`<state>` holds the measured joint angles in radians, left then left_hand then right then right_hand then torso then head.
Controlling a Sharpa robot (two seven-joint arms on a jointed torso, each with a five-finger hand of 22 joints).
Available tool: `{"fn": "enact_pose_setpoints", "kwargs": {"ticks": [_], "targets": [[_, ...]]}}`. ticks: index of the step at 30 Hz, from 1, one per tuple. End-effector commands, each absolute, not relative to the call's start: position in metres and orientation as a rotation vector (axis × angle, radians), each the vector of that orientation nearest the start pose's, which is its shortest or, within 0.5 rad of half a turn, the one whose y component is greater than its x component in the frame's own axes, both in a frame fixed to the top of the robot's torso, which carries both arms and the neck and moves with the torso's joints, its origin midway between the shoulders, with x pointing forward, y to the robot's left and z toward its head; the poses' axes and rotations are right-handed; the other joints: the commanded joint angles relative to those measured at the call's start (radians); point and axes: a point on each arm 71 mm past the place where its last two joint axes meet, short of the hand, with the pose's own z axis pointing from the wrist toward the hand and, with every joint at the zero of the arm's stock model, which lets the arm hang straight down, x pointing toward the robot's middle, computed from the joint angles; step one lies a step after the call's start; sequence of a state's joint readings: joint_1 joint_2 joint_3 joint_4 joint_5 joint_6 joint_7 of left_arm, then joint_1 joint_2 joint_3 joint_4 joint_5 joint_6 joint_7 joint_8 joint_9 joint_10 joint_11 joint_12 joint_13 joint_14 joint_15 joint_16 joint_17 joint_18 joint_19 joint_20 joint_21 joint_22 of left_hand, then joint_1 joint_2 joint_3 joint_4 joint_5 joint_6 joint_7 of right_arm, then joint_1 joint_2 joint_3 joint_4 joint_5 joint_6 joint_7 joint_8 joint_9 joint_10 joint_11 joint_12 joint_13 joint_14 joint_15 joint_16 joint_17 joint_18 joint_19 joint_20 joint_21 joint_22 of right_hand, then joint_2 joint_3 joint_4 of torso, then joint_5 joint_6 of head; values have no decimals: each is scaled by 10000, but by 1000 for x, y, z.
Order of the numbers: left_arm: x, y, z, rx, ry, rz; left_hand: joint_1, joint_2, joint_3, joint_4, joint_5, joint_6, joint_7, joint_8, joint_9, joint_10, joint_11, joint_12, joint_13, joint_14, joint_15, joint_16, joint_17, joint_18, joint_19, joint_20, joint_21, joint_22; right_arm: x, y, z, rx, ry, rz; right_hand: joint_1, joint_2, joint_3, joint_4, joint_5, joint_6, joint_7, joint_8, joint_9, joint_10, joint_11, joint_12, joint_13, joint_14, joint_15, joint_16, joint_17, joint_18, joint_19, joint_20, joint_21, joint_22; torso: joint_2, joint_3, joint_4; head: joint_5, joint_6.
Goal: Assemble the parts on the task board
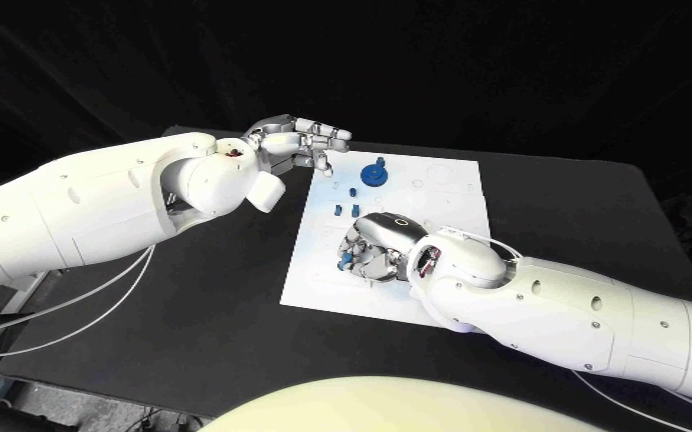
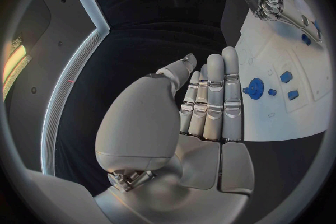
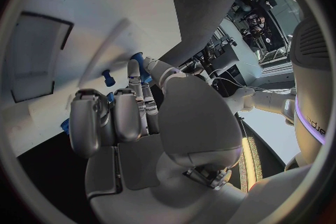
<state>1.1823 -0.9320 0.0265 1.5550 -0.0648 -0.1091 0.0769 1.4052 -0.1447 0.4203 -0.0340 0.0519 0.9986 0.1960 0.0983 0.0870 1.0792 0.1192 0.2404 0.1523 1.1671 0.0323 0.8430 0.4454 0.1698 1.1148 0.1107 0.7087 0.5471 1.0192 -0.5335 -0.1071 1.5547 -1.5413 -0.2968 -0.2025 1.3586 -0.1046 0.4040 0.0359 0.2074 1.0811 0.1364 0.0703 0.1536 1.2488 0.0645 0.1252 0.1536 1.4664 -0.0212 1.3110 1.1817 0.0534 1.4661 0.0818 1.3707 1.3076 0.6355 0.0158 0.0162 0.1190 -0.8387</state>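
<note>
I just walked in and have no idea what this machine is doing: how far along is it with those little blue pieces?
Early to midway, I'd judge. A round blue part already sits on the task board, possibly placed. The right hand is over the board, fingers curled around small blue parts; whether it grips one I cannot tell. The left hand waits open beside the board. Three small blue parts still lie loose.

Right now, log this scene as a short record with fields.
board: white task board in the middle of the black table
round part: blue, round, at the board's far end
small parts: blue pieces mid-board
left hand: off the board's far left corner, holding nothing
right hand: over the board's near part, fingers curled around a blue piece
</note>
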Motion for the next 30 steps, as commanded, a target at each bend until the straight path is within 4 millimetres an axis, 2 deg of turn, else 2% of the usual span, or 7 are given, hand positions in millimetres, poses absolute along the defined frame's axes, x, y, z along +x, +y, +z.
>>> {"fn": "enact_pose_setpoints", "kwargs": {"ticks": [1, 7, 26, 30], "targets": [[480, 229, -177, -11520, 17617, -15254, 40, 21, -23, -35, -3, -73, 6, 61, -15, -96, 6, 33, 0, -66, -14, -44, -12, 138, -77, 1, -28, -16, 400, -38, -274, -3399, 18453, 8719, -138, -33, -67, 26, 29, -271, -29, -97, -135, 14, -44, 7, 64, 302, 28, 30, -16, -92, 183, 41, -54, 1905, 2, 4, 6, -10, 7], [480, 229, -177, -11522, 17630, -15253, 40, 21, -23, -35, -3, -73, 6, 61, -15, -96, 6, 33, 0, -66, -14, -44, -12, 138, -77, 1, -28, -16, 400, -38, -274, -3383, 18415, 8701, -152, -112, -98, 13, 31, -520, -67, -101, -198, 44, -93, 18, 126, 299, -1, 28, -24, -88, 184, 33, -56, 1912, 2, 4, 2, -2, -3], [480, 229, -177, -11535, 17648, -15231, 40, 21, -23, -35, -3, -73, 6, 61, -15, -96, 6, 33, 0, -66, -14, -44, -12, 138, -77, 1, -28, -16, 398, -40, -272, -3302, 18265, 8883, -217, -234, -183, 20, 39, -636, -84, -85, -231, 43, -130, 12, 180, 294, -31, 17, -42, -87, 184, 13, -62, 1917, 3, 9, 1, -15, -16], [480, 230, -177, -11537, 17652, -15226, 36, 37, -45, -45, -3, -95, 9, 79, -25, -129, 10, 70, 0, -78, -7, -38, -46, 138, -82, 6, -37, -20, 397, -42, -270, -3224, 18148, 8875, -237, -311, -231, 19, 70, -940, -74, -108, -309, 24, -155, -9, 226, 293, -57, 13, -49, -85, 183, -9, -75, 1920, -4, 8, 1, -17, -5]]}}
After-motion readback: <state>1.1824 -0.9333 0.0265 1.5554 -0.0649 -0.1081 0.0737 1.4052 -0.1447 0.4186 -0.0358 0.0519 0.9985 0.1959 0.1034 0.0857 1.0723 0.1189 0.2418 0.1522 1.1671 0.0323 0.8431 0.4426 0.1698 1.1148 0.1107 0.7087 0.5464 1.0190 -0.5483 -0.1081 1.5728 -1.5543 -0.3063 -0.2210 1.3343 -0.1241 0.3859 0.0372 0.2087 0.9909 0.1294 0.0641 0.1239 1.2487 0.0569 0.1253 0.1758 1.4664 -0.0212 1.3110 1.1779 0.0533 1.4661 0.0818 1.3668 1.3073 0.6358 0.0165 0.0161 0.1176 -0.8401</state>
